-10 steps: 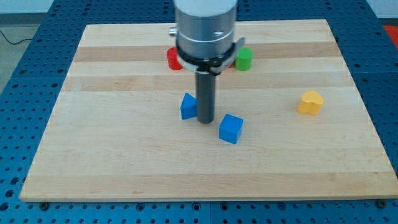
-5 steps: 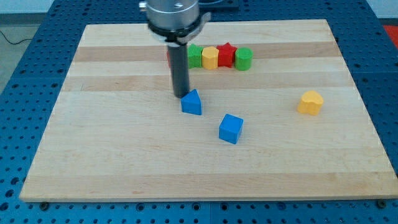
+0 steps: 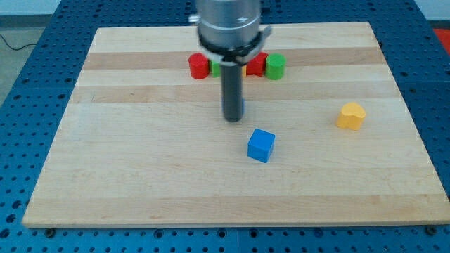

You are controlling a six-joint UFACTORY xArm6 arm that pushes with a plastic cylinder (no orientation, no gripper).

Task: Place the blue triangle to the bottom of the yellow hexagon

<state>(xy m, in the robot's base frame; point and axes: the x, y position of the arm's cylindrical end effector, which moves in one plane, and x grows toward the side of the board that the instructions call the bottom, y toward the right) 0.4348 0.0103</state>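
Note:
My tip (image 3: pixel 233 119) rests on the board near its middle, just above and to the left of the blue cube (image 3: pixel 261 145). The blue triangle is almost wholly hidden behind the rod; only a thin blue sliver (image 3: pixel 243 109) shows at the rod's right edge. The yellow hexagon is mostly hidden behind the rod, in the row of blocks near the view's top. Of that row I see the red cylinder (image 3: pixel 199 65), a green edge (image 3: pixel 214 68), a yellow sliver, the red star (image 3: pixel 259 63) and the green cylinder (image 3: pixel 275 66).
A second yellow block (image 3: pixel 351 115) sits alone at the view's right. The wooden board (image 3: pixel 126 176) lies on a blue perforated table.
The rod moved from the left of the row to the right and down. The blue triangle went from the rod's lower right to behind it, shifted right. The hexagon is now mostly covered.

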